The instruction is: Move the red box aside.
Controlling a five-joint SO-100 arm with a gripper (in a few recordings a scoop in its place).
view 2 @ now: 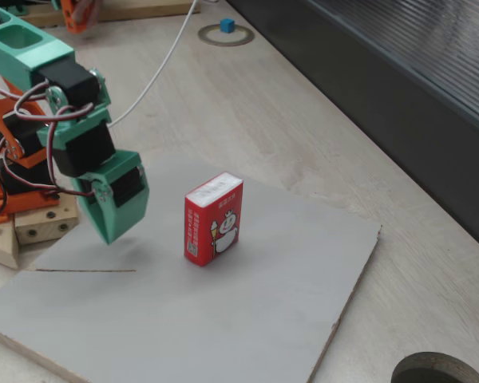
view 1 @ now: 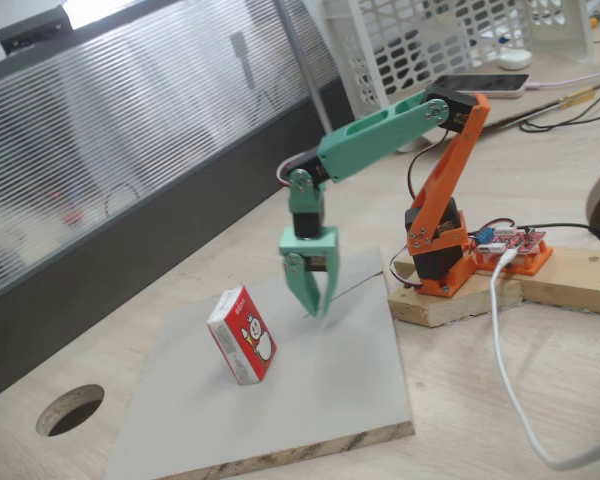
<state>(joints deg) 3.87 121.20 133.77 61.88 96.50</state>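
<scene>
A: Box?
B: Red box (view 1: 242, 335) (view 2: 214, 219) stands upright on the grey board (view 1: 330, 400) (view 2: 223, 319), snowman face showing in both fixed views.
A: Gripper?
B: Green gripper (view 1: 315, 300) (view 2: 112, 227) hangs tips-down over the board, beside the box, apart from it. Fingers together, nothing between them.
A: Anything else?
B: Orange arm base (view 1: 440, 250) on a wood block (view 1: 450, 300). Round hole (view 1: 70, 408) in the table near the board's corner.

Green-and-orange arm (view 1: 400, 125) bends forward, its fingers (view 1: 314, 292) pointing down, pressed together.
</scene>
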